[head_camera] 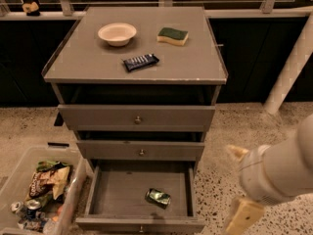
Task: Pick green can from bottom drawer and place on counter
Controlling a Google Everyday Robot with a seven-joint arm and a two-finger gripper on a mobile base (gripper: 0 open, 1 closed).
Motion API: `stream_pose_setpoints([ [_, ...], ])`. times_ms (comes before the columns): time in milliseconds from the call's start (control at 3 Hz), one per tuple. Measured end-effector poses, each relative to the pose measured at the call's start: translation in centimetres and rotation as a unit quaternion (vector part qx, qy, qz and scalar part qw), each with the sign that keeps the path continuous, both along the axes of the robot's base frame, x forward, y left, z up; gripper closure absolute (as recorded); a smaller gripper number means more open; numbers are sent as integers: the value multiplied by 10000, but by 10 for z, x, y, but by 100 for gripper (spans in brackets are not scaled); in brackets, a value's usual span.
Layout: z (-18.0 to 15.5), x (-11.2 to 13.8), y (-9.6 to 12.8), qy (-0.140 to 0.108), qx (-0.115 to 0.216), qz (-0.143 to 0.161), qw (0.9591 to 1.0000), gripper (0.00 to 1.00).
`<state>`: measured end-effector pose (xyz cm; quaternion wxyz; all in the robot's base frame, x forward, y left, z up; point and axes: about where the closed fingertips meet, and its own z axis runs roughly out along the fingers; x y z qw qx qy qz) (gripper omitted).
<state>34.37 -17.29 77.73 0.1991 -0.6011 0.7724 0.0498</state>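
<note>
Gripper (240, 187) low at the cabinet's right, green can (158, 198) waiting in the open bottom drawer (117, 195).

The can lies on its side on the drawer's dark floor, toward the right and front and apart from the walls, so there looks to be room to come down on it from above. The gripper hangs over the speckled floor, well to the right of the drawer, carrying nothing; it is spread open. The drawer stands pulled out, probably so the arm can reach in past the two drawers above. On the bench (88, 65) a bowl (117, 34), sponge (172, 35) and snack bar (141, 61) take the rear and middle, so the front strip seems the likeliest landing spot.
</note>
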Motion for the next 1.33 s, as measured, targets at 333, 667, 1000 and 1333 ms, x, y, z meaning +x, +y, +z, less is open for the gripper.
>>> stream_pose_setpoints([
  [333,-107,-16,17,472,-21,80,9989,0],
  [667,-219,-24,11,1009,-164,-53,9948,0],
  [1000,-297,-4,-11,1290,-287,-415,9904,0],
  [1333,-338,31,-36,1241,-471,-721,9885,0],
])
